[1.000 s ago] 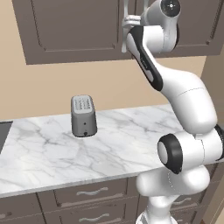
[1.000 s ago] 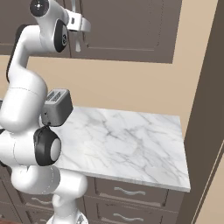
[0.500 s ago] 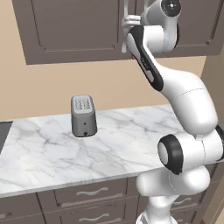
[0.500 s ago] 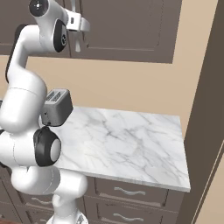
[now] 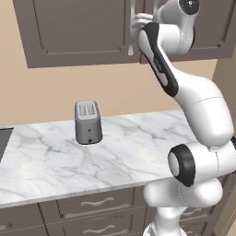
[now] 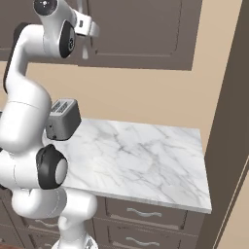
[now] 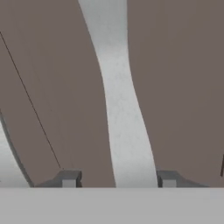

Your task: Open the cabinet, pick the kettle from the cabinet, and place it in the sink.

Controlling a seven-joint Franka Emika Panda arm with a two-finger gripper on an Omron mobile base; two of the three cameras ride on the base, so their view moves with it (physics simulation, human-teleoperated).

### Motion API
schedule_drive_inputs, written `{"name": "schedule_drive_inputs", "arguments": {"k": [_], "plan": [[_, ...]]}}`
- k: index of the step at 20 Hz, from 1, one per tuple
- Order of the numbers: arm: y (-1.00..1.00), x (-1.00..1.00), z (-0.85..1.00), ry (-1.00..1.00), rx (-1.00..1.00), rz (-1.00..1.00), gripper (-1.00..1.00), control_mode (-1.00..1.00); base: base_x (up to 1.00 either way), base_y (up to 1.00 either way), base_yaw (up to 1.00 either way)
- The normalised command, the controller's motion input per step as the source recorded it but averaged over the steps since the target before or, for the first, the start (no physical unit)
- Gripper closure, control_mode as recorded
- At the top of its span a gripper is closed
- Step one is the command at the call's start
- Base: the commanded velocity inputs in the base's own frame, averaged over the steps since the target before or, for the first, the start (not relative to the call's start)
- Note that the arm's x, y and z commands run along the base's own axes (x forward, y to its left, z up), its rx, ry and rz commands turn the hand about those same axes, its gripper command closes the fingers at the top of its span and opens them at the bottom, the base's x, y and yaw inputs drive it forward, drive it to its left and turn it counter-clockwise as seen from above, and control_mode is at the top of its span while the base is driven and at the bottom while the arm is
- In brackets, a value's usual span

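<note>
Hand view, gripper (image 7: 118,179): 2 dark fingertips are seen at the bottom edge, set apart, 1 on either side of a curved silver handle (image 7: 120,109); a gap is visible only between the left tip and the metal, and the right tip is up against it, so the jaws are parted around the handle.
Handle: a pale silver bar is seen running from top to bottom between the tips, in front of the grey-brown door face.
Left base view, arm: the white arm is raised from the lower right, and the gripper (image 5: 134,20) is held up at the meeting edge of the 2 doors, against a long silver handle (image 5: 131,44).
Right base view, gripper (image 6: 87,29): it is seen at the upper left, at the front of the cabinet (image 6: 141,29).
Counter (image 5: 138,143): white marble is laid over drawers with short handles; a grey toaster (image 5: 87,122) is stood upright on it, well below the gripper.
Cabinet (image 5: 78,32): the left recessed-panel door is seen shut, and the right one slightly ajar.
Kettle: its place cannot be told from outside the doors.
Sink (image 5: 3,140): a dark corner is cut off at the left edge of the counter.
</note>
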Motion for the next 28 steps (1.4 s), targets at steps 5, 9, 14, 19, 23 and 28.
{"name": "schedule_drive_inputs", "arguments": {"k": [5,9,14,19,23,28], "plan": [[0.00,-0.41,0.00,-0.01,0.07,0.02,1.00,-1.00,0.00,0.00,0.00],[0.00,-0.51,0.00,-0.05,0.07,0.04,1.00,-1.00,0.00,0.00,0.00],[-0.02,-0.59,0.00,-0.08,0.08,0.07,1.00,-1.00,0.00,0.00,0.00],[-0.03,-0.57,0.00,-0.04,0.11,0.08,1.00,-1.00,0.00,0.00,0.00],[-0.07,-0.57,0.00,0.00,0.09,0.09,1.00,-1.00,0.00,0.00,0.00],[-0.10,-0.54,0.00,0.00,0.05,0.12,1.00,-1.00,0.00,0.00,0.00]]}}
